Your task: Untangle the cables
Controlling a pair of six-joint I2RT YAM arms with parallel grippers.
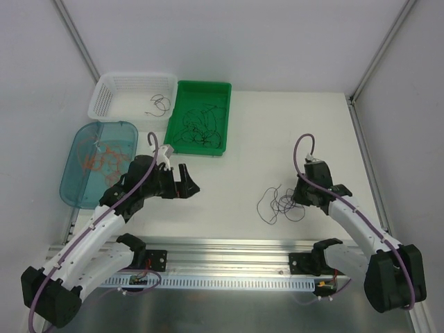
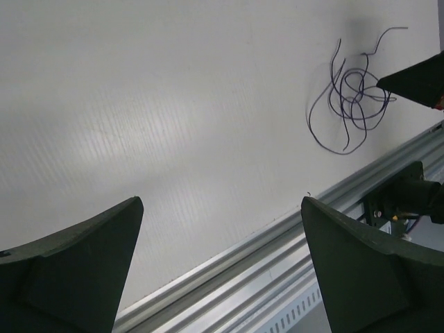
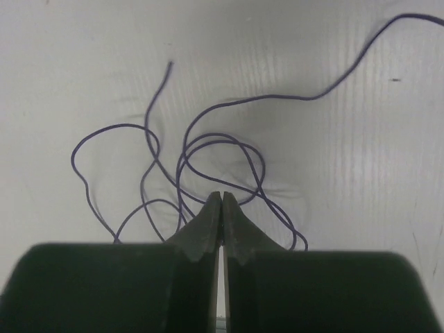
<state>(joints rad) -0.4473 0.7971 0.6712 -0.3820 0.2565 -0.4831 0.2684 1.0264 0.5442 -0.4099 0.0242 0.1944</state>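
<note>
The right gripper [image 1: 298, 199] [image 3: 221, 197] is clenched, its two fingers pressed together, and it pinches a strand of the purple cables [image 1: 281, 203] [image 3: 222, 134] [image 2: 354, 97] at the tips. This bundle lies on the white table [image 1: 263, 132], in the right half, near the front rail, with several loops crossing each other and loose ends going out to the sides. The left gripper [image 1: 186, 182] [image 2: 220, 205] is released, the jaws wide apart, and it holds nothing (it hangs over bare table, well apart from the bundle). At the far left, a green tray [image 1: 205, 84] contains black cables [image 1: 201, 128], a white basket [image 1: 135, 76] beside it contains a few dark cables [image 1: 158, 104], and a blue tray [image 1: 76, 180] contains red cables [image 1: 100, 159].
</note>
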